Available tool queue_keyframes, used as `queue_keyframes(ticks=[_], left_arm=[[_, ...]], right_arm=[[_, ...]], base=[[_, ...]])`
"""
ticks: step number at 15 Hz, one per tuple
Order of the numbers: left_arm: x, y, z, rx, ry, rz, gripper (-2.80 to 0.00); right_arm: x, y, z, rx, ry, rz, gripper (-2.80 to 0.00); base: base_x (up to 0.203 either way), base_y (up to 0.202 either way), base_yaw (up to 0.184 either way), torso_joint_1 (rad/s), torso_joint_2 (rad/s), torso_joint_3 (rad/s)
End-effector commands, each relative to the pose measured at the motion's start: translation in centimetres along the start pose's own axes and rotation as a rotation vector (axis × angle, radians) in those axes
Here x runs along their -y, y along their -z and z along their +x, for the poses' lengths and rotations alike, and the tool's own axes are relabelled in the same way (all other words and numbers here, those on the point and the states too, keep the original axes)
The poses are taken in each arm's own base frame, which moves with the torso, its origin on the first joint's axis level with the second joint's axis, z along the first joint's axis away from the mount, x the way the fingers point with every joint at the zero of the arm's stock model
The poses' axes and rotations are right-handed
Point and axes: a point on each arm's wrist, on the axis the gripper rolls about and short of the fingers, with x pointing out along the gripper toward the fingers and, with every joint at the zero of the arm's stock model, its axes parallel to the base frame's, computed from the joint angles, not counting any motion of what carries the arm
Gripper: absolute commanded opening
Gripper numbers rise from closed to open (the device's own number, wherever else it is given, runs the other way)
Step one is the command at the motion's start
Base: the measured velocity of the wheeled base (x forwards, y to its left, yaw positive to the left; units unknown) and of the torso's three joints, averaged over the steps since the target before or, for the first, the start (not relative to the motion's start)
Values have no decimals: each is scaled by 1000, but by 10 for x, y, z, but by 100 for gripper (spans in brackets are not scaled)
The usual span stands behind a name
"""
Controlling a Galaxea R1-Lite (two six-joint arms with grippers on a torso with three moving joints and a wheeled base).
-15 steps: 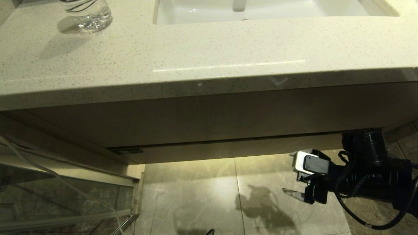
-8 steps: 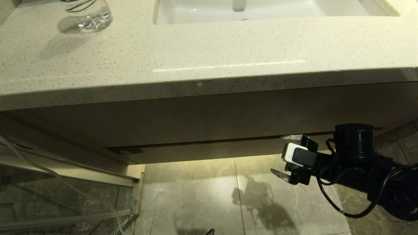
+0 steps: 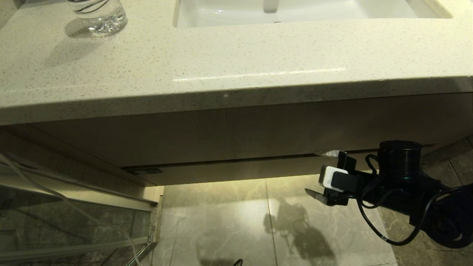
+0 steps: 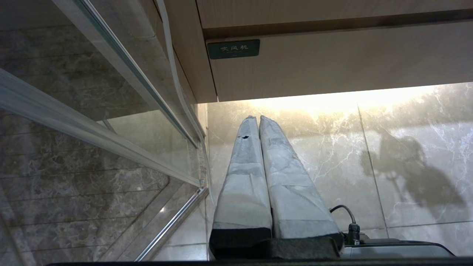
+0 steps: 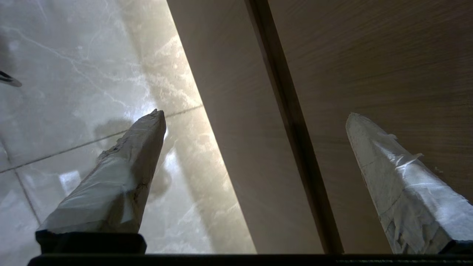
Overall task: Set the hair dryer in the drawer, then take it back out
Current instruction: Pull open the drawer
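Note:
The drawer is the narrow light-wood strip under the taller vanity panel, and it is closed. The hair dryer is out of view. My right gripper is low on the right, in front of the strip's right part, and it is open with nothing between its fingers. In the right wrist view the drawer strip runs between the spread fingers of the right gripper, one finger over the floor and one over the taller panel. My left gripper is shut, empty and parked low over the floor tiles, facing the drawer.
A speckled countertop overhangs the vanity, with a white sink at the back and a clear bottle at the back left. A glass shower door stands to the left. A small dark label sits on the drawer's left end.
My right gripper has moved up and to the left, closer to the drawer strip, and its wrist has turned. It stays open. Nothing else has moved.

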Motion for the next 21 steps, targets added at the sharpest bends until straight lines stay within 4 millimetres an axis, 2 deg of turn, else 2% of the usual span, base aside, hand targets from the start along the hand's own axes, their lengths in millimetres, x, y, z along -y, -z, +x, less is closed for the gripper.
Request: queue_keyframes(ticks=[1,10,15,21], left_arm=[[0,0,0,0,0,0,-280],[0,0,0,0,0,0,-280],[0,0,0,0,0,0,-280],[0,0,0,1,0,0,-280]], right_arm=[[2,6,0,32,-6,-35,0],[-4,10,-4,113,-41,-113,0],[-9,4,-6,139,-39,-159,0],[-25,-4,-31,131,-99,-146,0]], base=[[0,0,0,0,0,0],[0,0,0,0,0,0],[0,0,0,0,0,0],[0,0,0,0,0,0]])
